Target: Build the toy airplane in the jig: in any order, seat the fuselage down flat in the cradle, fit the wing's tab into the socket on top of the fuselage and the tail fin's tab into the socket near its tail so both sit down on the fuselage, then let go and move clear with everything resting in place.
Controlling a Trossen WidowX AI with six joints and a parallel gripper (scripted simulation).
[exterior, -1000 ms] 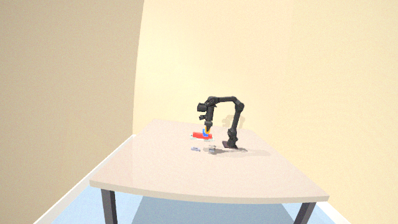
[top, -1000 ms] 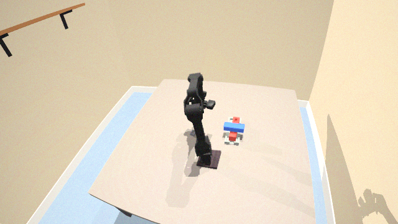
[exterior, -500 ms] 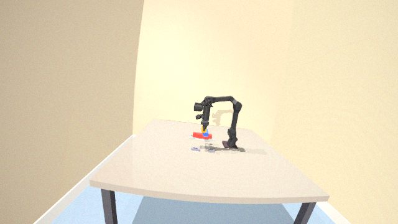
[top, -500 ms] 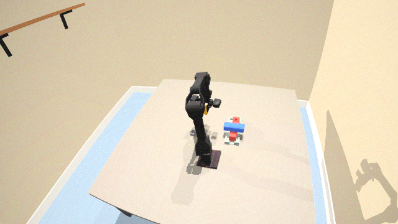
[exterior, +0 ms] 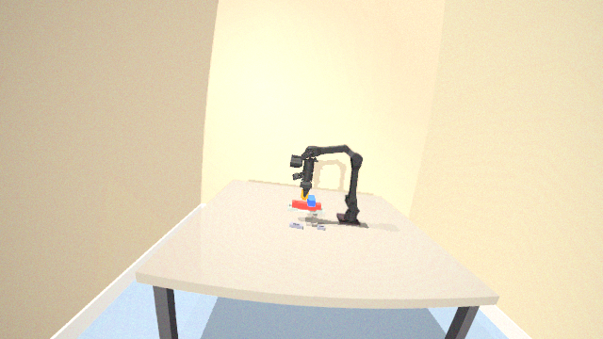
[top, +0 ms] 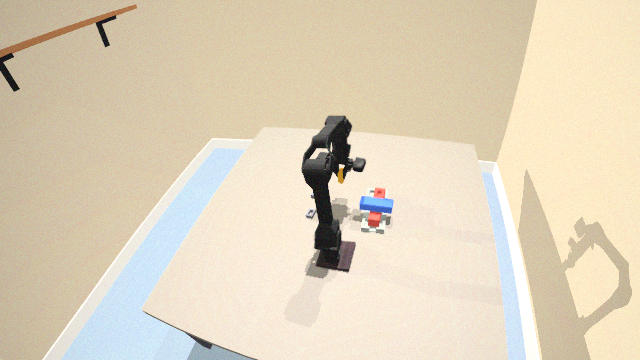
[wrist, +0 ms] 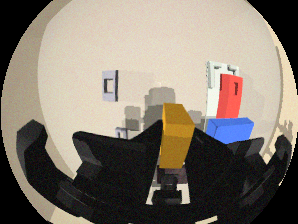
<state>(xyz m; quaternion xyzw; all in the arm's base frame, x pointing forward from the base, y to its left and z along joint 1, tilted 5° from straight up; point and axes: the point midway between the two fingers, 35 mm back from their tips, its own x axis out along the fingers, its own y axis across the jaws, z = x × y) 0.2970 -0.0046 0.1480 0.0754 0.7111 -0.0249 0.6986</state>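
My gripper (exterior: 305, 194) (wrist: 170, 124) is shut on the orange tail fin (top: 341, 175) (exterior: 303, 195) (wrist: 176, 131) and holds it above the table, to the left of the jig in the top view. The red fuselage (top: 374, 219) (exterior: 300, 204) (wrist: 230, 95) lies in the pale jig cradle (top: 366, 228) (wrist: 212, 100). The blue wing (top: 376, 204) (exterior: 311, 201) (wrist: 230, 130) lies across the top of the fuselage. A dark socket opening shows near the fuselage's far end in the wrist view. How deep the wing's tab sits is hidden.
Two small grey holders stand on the table (top: 240, 280) (exterior: 264, 264), left of the jig: one holder (top: 311, 213) (exterior: 321, 227) nearer the arm base (top: 341, 256), the other holder (exterior: 296, 226) (wrist: 110, 85) farther out. The raised wing stands above the cradle.
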